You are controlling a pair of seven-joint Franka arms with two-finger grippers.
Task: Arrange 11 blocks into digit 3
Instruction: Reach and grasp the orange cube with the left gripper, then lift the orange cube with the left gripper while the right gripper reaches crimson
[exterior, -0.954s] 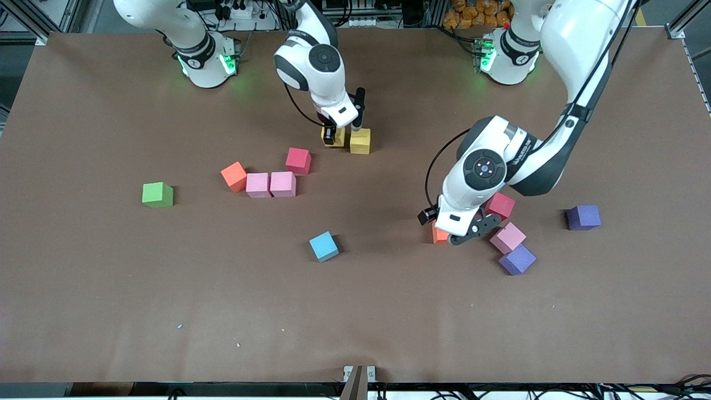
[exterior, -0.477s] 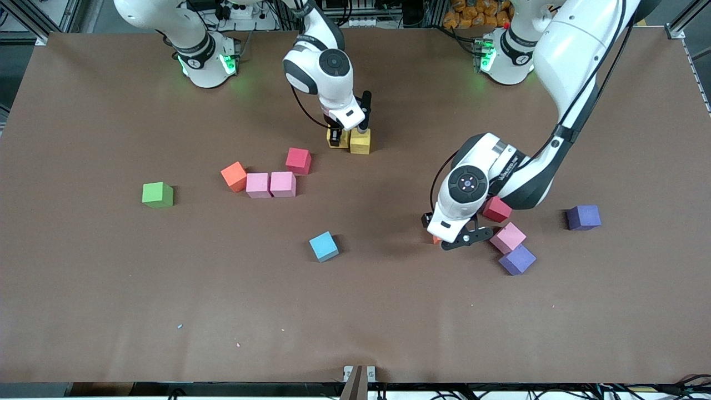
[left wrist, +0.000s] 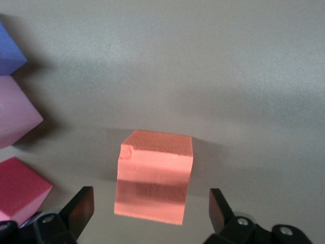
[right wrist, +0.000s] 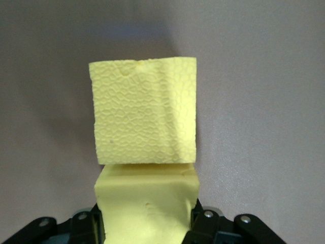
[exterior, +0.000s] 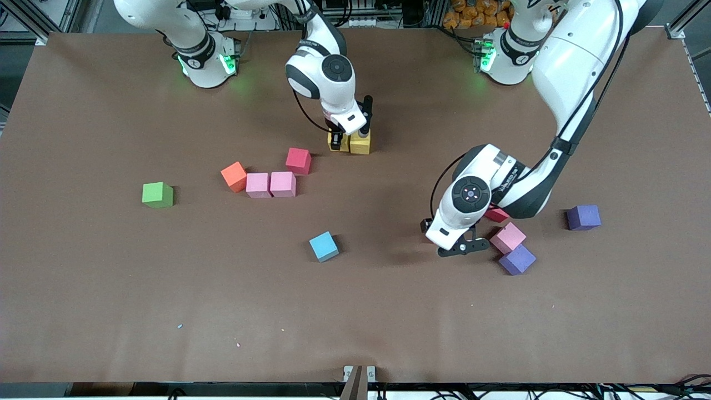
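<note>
Matte brown tabletop (exterior: 111, 289) filled the view; aluminium frame rails (exterior: 689, 16) at corners, cable clutter (exterior: 244, 10) along top edge.

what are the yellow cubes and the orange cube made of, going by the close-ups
Yellow cubes: most likely soft foam, matte. The faces carry a fine cell-like crinkle and small pits, with no gloss. The right claw is shut on the nearer one.

Orange cube: probably the same foam, with a grainy, dull surface and one nicked upper corner. It sits on the table between the fingers of the open left claw.
</note>
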